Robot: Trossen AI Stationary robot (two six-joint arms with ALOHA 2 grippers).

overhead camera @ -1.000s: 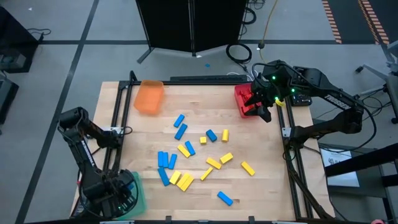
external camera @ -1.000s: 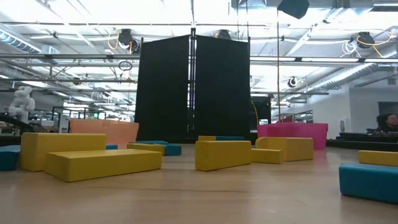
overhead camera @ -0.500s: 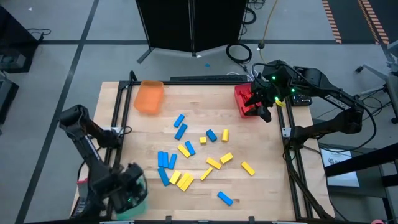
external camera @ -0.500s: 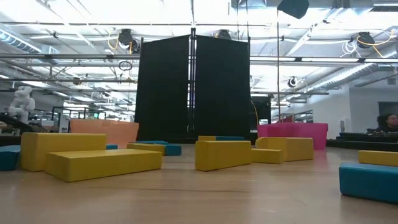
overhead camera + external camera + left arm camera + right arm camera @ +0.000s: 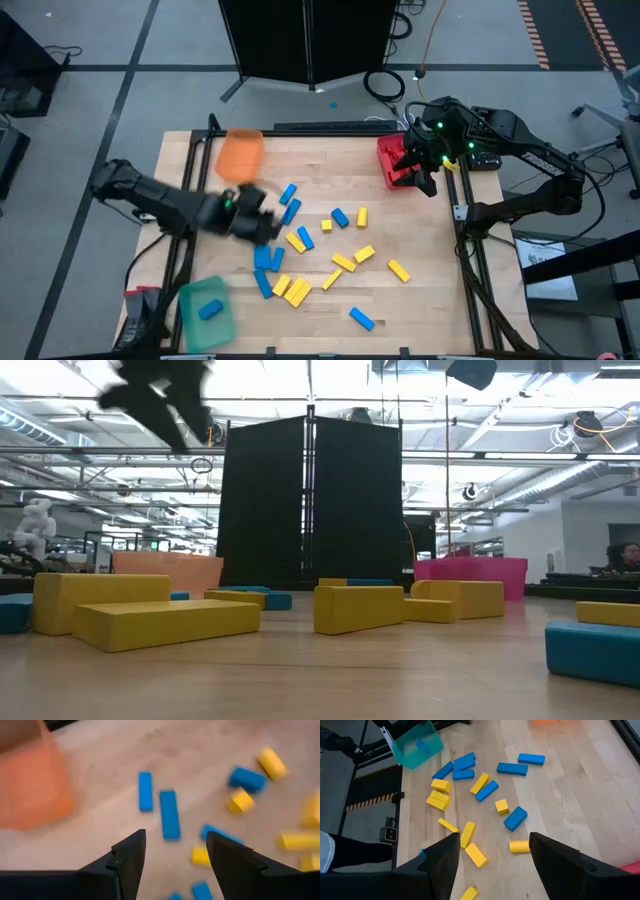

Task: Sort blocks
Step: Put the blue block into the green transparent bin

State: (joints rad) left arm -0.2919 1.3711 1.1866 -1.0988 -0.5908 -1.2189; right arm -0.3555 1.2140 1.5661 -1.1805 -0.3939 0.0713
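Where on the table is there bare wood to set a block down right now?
Bare wood runs between the orange tray and the red tray along the far edge. More lies between the yellow block and the right edge. The middle is crowded with blue and yellow blocks, and the left end effector hangs over their left side.

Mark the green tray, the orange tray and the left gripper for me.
green tray (image 5: 222,322): high view, bare floor beside the blue block.
orange tray (image 5: 239,157): high view, middle of its floor.
left gripper (image 5: 175,851): left wrist view, midway between fingertips.

Bare wood (image 5: 430,300) along the right table edge; blocks (image 5: 300,262) crowding the middle.
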